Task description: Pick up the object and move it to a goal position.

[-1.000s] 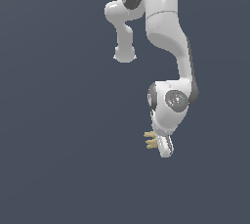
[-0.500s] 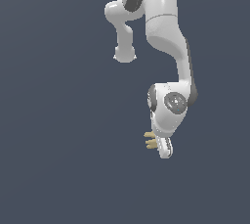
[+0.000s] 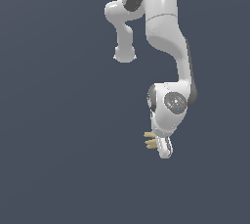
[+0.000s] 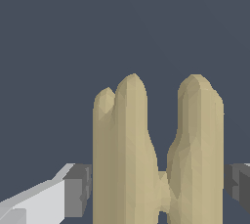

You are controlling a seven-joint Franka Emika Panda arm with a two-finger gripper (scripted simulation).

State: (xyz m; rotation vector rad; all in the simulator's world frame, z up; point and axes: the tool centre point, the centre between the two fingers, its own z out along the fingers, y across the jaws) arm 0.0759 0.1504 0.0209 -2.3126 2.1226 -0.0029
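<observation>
Arm (image 3: 166, 27), white and jointed, reaches down across a plain dark grey ground and ends in the gripper (image 3: 165, 148) low in the exterior view. Between its fingers (image 4: 78, 191) sits the object (image 4: 156, 154), tan, two short parallel bars joined near the base; each grey pad lies just beside an outer flank, though actual contact is hard to confirm. The bars' long axis runs straight out from the gripper, their ends poking towards the exterior view's left.
</observation>
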